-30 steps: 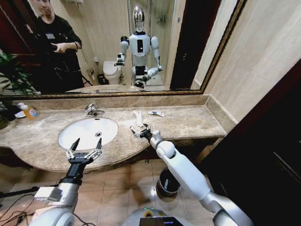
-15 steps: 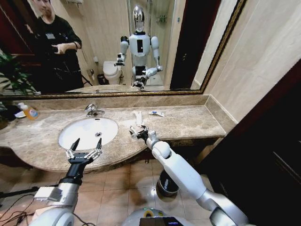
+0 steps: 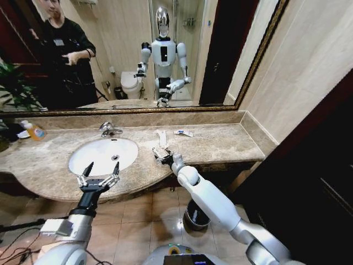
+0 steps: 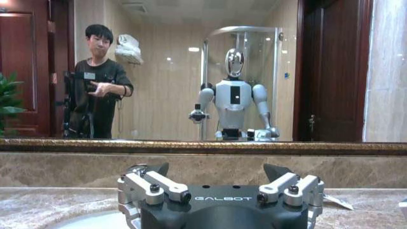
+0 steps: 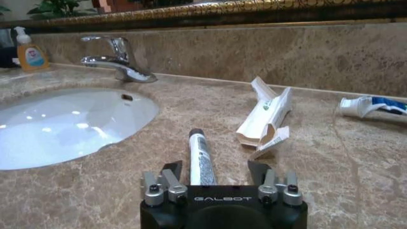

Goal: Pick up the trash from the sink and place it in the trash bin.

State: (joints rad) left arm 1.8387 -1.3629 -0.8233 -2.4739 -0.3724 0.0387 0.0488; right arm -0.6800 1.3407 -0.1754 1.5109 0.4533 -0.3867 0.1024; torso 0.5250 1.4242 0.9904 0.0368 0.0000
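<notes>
A slim white tube [image 5: 199, 155] with a dark cap lies on the marble counter, right of the sink [image 3: 83, 164]. My right gripper [image 3: 164, 156] is low over it, open, one finger on either side of the tube [image 5: 215, 168]. Behind it lie a torn white wrapper [image 3: 161, 137] [image 5: 266, 117] and a white-and-blue tube [image 3: 183, 133] [image 5: 369, 106]. My left gripper [image 3: 99, 178] hangs open over the sink's front rim [image 4: 216, 168], holding nothing. The trash bin [image 3: 194, 218] stands on the floor under the counter, partly hidden by my right arm.
A chrome faucet [image 3: 108, 129] [image 5: 117, 59] stands behind the basin. The orange soap bottle [image 3: 34, 130] [image 5: 30, 52] sits at the counter's far left. A wide mirror [image 3: 165, 55] backs the counter, and a wall closes in on the right.
My right gripper has eased down and slightly left, closer over the slim tube. The left arm has not moved.
</notes>
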